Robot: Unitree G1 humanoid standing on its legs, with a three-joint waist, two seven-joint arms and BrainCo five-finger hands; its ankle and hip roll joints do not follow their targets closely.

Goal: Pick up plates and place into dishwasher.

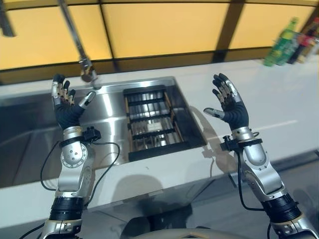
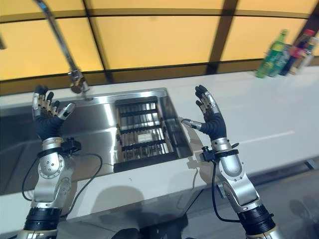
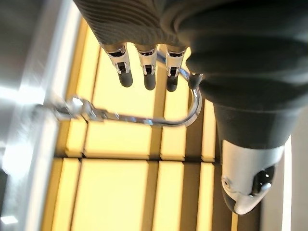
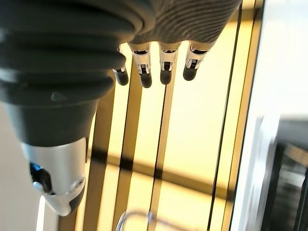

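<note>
No plate can be made out; the task's rack (image 1: 152, 124), a black-framed dish rack with slatted bars, sits in the right part of a steel sink (image 1: 104, 109), and something pale lies among its bars, too small to tell what. The sink is sunk into a white tabletop (image 1: 279, 114) that runs left to right. A chrome tap (image 1: 79, 42) rises at the far edge of the sink, its neck slanting up and away to the left of the rack. Behind it the far wall is made of glowing yellow panels (image 1: 159, 27) split by dark bars. At the far right of the tabletop stand a few bottles (image 1: 284, 42), one of them green.

The left robot hand (image 1: 64, 102) is raised over the left of the sink, fingers straight and spread wide, holding nothing. The right robot hand (image 1: 227, 102) is raised over the tabletop just right of the rack, likewise wide and empty.

The left wrist view looks past its straight fingers (image 3: 147, 72) to the tap's curved neck against the yellow panels. The right wrist view shows its fingers (image 4: 163, 67) against the same panels, with the rack's edge at one side.
</note>
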